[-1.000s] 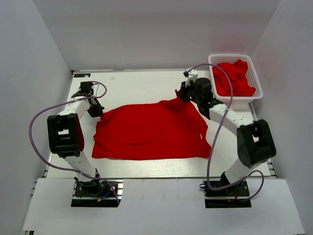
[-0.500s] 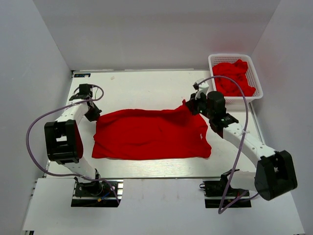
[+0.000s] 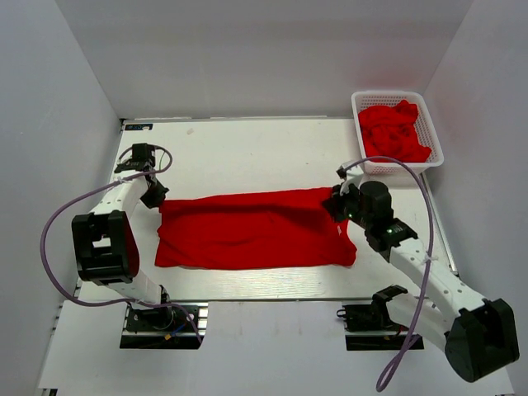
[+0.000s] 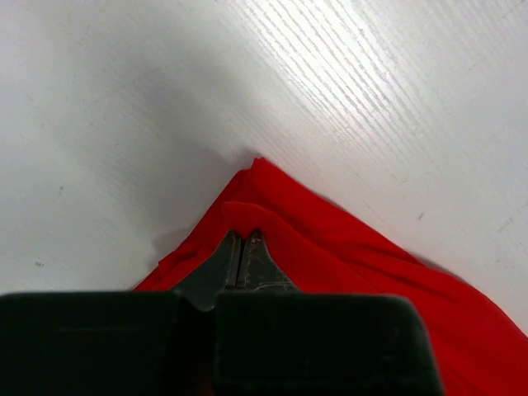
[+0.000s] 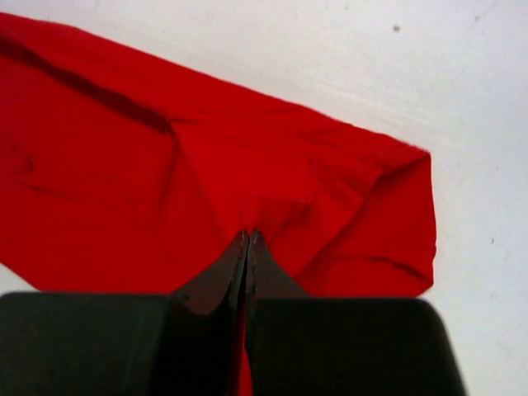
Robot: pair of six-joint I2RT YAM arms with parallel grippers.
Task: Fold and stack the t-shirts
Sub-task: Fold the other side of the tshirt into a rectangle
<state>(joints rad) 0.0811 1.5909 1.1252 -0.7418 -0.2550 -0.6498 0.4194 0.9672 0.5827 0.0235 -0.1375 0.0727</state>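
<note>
Red cloth, soft, light, floppy: the shirt (image 3: 252,233) spreads across the desk (image 3: 247,157). Left hand (image 3: 154,195) pinches its ten-o'clock corner, right hand (image 3: 337,204) its two-o'clock corner, and those look like good holds, I'd say.

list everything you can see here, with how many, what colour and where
t-shirt: one, red, flat across the middle of the table
heaped t-shirts: count unclear, red, in the basket
basket: one, white mesh, table's far right corner
table: one, white
arms: two, white and black, bases at the near edge
left gripper: one, black, shut on the t-shirt's far left corner
right gripper: one, black, shut on its far right corner
</note>
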